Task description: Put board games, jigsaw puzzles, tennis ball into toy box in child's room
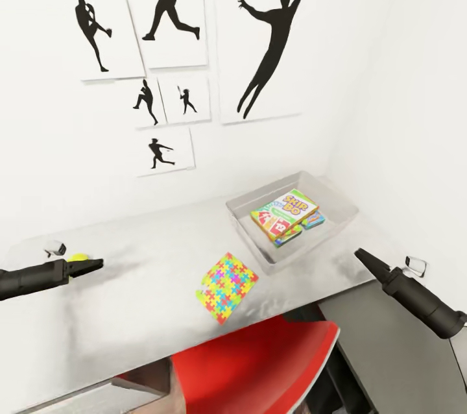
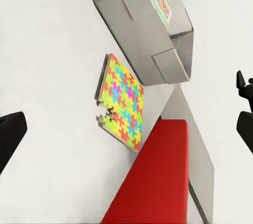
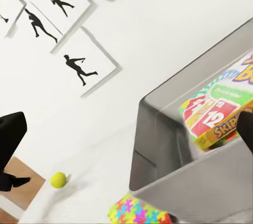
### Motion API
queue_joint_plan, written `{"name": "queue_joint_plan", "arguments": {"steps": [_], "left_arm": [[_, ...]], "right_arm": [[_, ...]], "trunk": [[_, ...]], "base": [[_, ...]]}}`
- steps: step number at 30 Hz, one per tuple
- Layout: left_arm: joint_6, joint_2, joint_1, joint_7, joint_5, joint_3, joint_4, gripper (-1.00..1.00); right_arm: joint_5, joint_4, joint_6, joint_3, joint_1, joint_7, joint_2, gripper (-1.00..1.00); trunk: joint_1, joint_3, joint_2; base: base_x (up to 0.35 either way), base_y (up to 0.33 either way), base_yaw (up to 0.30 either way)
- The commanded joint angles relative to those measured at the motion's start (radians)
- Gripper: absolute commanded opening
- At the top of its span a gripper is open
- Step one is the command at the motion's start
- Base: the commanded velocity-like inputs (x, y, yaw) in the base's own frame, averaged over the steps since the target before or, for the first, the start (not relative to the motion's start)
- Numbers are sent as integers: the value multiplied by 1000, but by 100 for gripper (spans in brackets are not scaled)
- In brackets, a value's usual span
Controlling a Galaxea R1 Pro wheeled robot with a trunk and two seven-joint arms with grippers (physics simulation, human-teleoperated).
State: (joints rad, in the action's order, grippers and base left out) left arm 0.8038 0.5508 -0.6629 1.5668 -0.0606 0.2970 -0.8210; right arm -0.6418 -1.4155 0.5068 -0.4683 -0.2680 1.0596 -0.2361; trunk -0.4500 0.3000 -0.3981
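Head view: the left gripper (image 1: 96, 264) is held up in the air, away from the tennis ball (image 1: 79, 258); it only overlaps the ball in this view. The right gripper (image 1: 360, 254) hangs near the toy box (image 1: 337, 222), apparently empty. The board games (image 1: 285, 214) lie stacked inside the box; the jigsaw puzzles (image 1: 227, 287) lie just left of it, nearer the front edge. Left wrist view: the fingers (image 2: 9, 137) stand well apart with nothing between them, looking toward puzzle and box. Right wrist view: the ball sits free on the tabletop, and this gripper's fingers (image 3: 11, 129) are likewise spread and empty. A sound grasp probably requires centring the ball between the pads before closing.
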Motion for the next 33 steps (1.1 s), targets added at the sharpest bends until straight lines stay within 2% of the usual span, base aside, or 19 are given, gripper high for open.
{"name": "queue_joint_plan", "arguments": {"steps": [1, 15, 24, 33], "left_arm": [[10, 0, -1, 4, 1, 0, 0, 100], [8, 2, 1, 4, 1, 1, 0, 100], [7, 4, 2, 4, 1, 2, 0, 100], [6, 4, 3, 4, 1, 2, 0, 100]], "right_arm": [[-6, 0, 8, 0, 0, 0, 0, 100], [-6, -1, 7, 7, 0, -8, 1, 100], [-4, -1, 6, 7, 0, -8, 10, 100], [-4, 0, 6, 6, 0, -3, 14, 100]], "trunk": [[0, 1, -2], [0, -17, -2], [0, -28, -2], [0, -39, -2]], "base": [[-281, 141, 198], [-241, 173, 206], [-34, 21, 203], [-1, 1, 111]]}}
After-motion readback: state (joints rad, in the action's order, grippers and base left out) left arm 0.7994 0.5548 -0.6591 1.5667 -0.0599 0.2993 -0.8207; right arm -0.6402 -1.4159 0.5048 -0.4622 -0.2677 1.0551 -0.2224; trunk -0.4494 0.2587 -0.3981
